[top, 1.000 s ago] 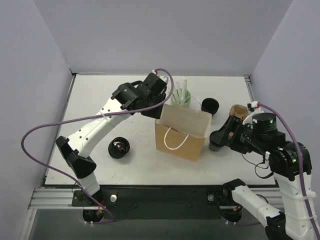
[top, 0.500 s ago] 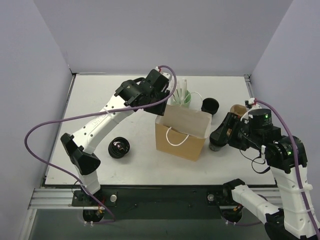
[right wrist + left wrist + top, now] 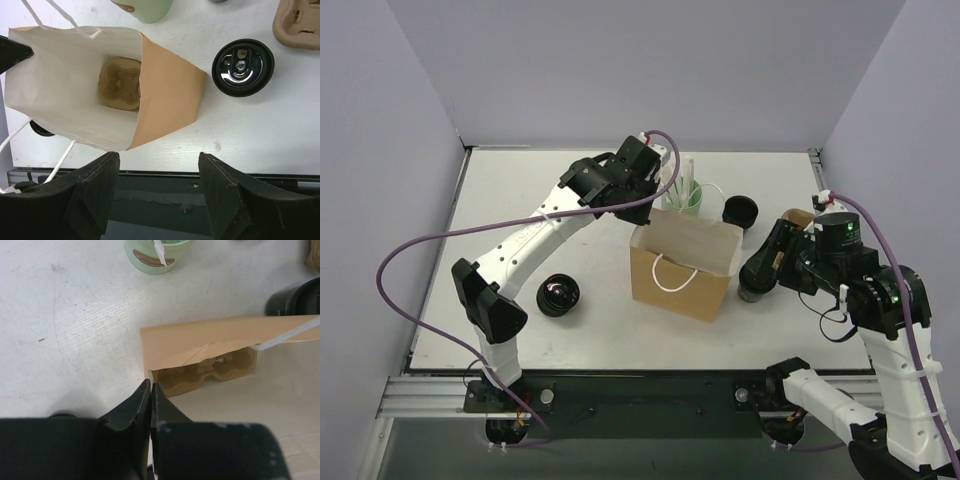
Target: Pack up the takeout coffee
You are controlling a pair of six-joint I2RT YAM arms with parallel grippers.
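Inside paper bag (image 3: 170, 95): cup carrier (image 3: 119, 82) | left gripper (image 3: 150, 390) pinches rim | right gripper (image 3: 157, 157) wide, empty

Kraft paper bag (image 3: 685, 265): brown, matt, white inside. Cup carrier (image 3: 120, 82) in it: rough moulded pulp. Takeout coffee (image 3: 243, 66) lid: glossy black plastic. Green cup (image 3: 157, 255): matt. Bench (image 3: 75, 330): white, matt, faintly scratched.

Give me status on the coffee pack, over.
Left gripper shut on brown paper bag rim. Right gripper open, empty, right of bag. Black lidded paper coffee cup on table, unpacked. Pulp cup carrier in bag.
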